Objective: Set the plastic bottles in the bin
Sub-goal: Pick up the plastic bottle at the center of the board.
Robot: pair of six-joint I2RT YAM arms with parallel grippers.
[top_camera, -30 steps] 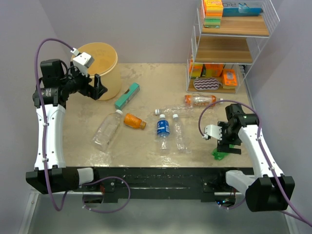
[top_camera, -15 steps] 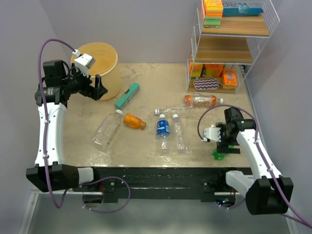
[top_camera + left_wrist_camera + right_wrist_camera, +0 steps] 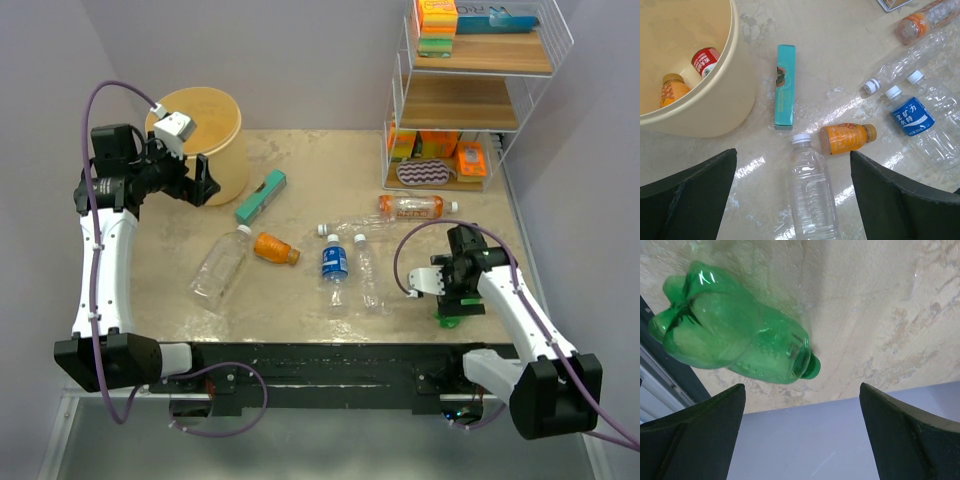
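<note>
Right gripper (image 3: 802,400): jaws wide, empty, over small green plastic bottle (image 3: 740,335) at beige table (image 3: 865,300) edge. Risk: a nudge rolls it off.

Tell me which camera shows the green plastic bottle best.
The right wrist view: the green plastic bottle lies on its side there, seen whole from base to neck. The top external view shows only a green sliver under the right gripper. The left wrist view misses it.

loc: robot lab | evid: L arm (image 3: 100,270) + R arm (image 3: 527,312) on bench (image 3: 320,170), prop rack (image 3: 462,101)
</note>
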